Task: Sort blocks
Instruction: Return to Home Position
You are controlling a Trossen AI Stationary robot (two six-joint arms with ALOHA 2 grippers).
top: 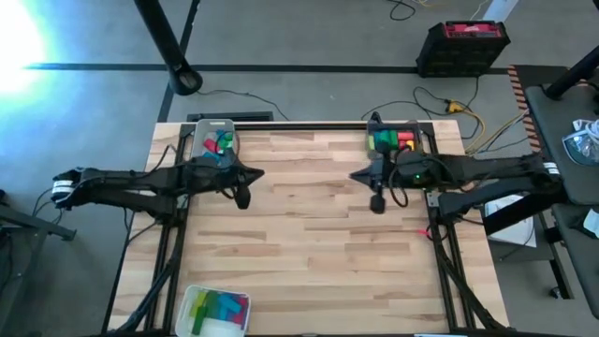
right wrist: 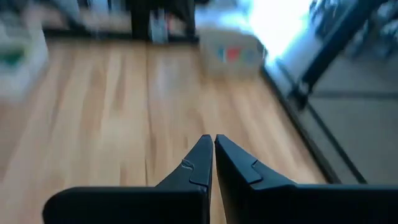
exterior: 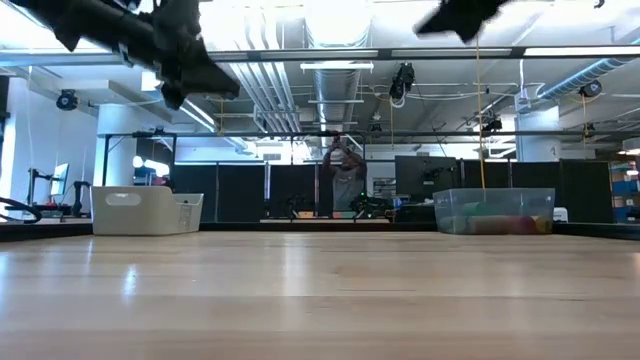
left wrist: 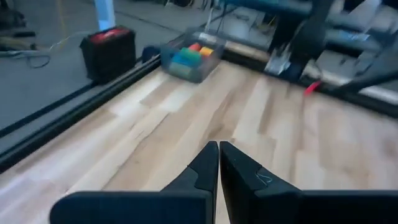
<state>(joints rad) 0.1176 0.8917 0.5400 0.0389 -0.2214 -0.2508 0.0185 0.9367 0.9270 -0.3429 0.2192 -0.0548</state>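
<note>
Bearings are read from the table centre as seen from above, with 12 o'clock at the far edge.

**Left claw** point(left wrist: 218, 147)
- Fingers are pressed together, with nothing between them.
- It hangs above the table point(top: 309, 253) at about 9 o'clock, inboard of the left edge, and points toward 3 o'clock.

**Right claw** point(right wrist: 213, 139)
- Fingers are pressed together, with nothing between them.
- It hangs above the table at about 3 o'clock and points toward 9 o'clock.

The two claws face each other, well apart. In the low view both arms are held high off the table.

**Blocks**

All visible blocks lie inside three containers:
- **Left tray** point(top: 215, 123), at 11 o'clock by the far edge, holds red, green and blue blocks point(top: 220, 143).
- **Right tray** point(top: 416, 131), at 1 o'clock by the far edge, holds green, red and yellow blocks. The right arm's wrist is just beside its near wall.
- **Bin** point(top: 190, 318), at 7 o'clock by the near edge, holds green, yellow and blue bars. They lie close together, and their exact count cannot be told.
</note>
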